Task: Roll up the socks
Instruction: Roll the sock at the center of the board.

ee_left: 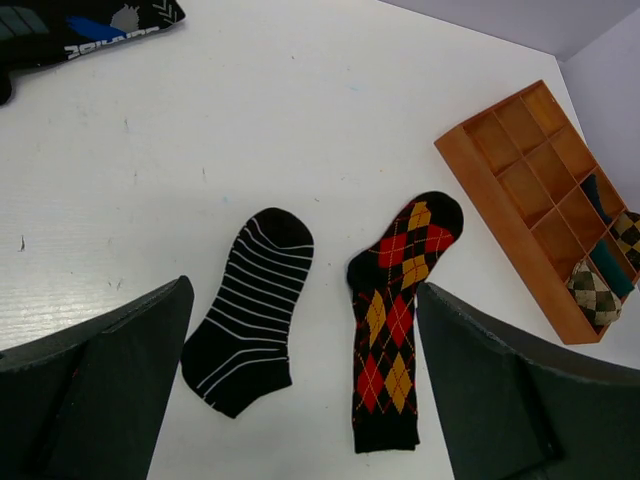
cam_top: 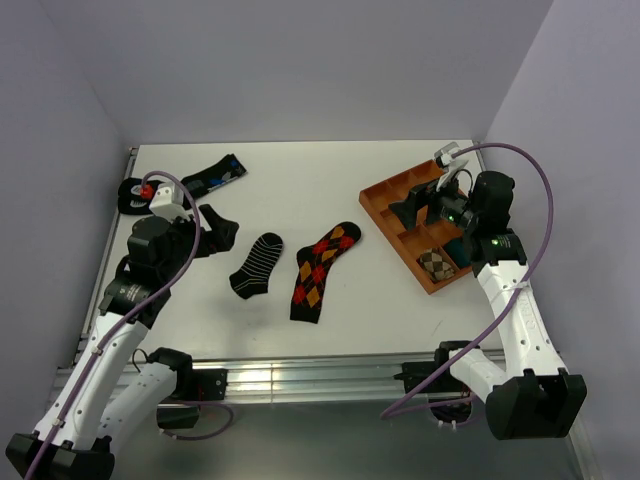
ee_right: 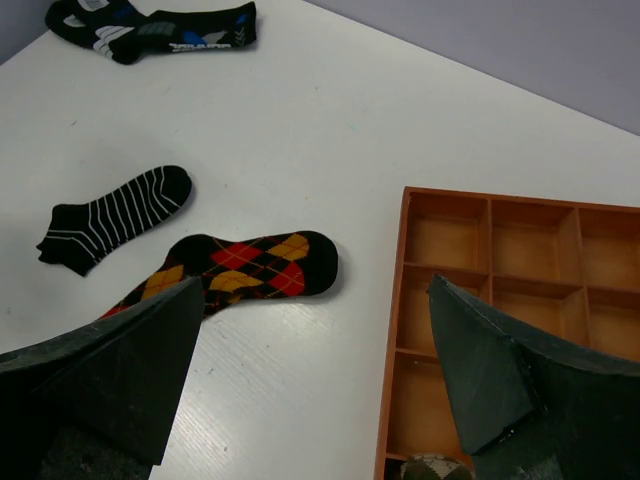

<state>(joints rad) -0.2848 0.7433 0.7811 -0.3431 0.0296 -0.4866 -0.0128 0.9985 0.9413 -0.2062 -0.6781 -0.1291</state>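
The long black sock with red and orange argyle diamonds lies flat mid-table, with the short black ankle sock with thin white stripes just to its left, a small gap between them. Both show in the left wrist view, argyle and striped, and in the right wrist view, argyle and striped. My left gripper hovers left of the striped sock, open and empty. My right gripper hovers over the tray's left edge, open and empty.
An orange compartment tray sits at the right, holding a brown-checked rolled bundle and a teal item. Black socks with blue and white marks lie at the back left. Grey walls enclose the table.
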